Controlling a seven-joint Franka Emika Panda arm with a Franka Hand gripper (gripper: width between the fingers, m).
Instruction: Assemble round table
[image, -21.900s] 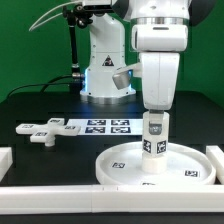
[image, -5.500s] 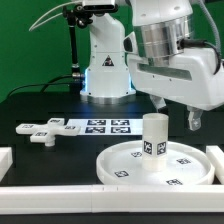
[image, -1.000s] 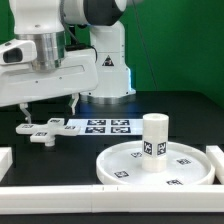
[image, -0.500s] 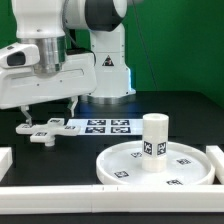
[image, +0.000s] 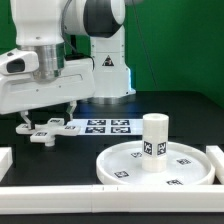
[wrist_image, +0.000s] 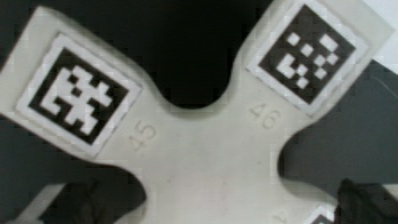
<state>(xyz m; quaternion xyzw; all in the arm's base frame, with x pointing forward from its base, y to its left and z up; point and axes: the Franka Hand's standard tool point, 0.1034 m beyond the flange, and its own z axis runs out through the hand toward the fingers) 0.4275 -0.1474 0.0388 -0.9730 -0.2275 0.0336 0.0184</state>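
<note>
At the exterior view's left, the white plastic cross-shaped base piece (image: 42, 131) stands on its short stem on the black table (image: 190, 115) with its tags facing up. One pair of its arms runs across the view from left to right, the other toward and away from the camera. The hand (image: 47, 112) hangs close above it with its fingers (image: 22, 121) spread wide, one on either side of the piece, pinching nothing. In the wrist view two tagged arms of the cross fill the picture, with a dark, blurred fingertip at each side of the cross's middle; whether they touch it cannot be told. Just beside the cross, to its right, the marker board (image: 105, 126) lies flat. Further right and nearer the front, the large white rimmed round disc (image: 118, 158) lies rim up. The short white cylindrical leg (image: 153, 135) stands upright at its middle, long axis vertical, a tag facing the camera. A white straight border rail (image: 100, 196) runs along the front.
</note>
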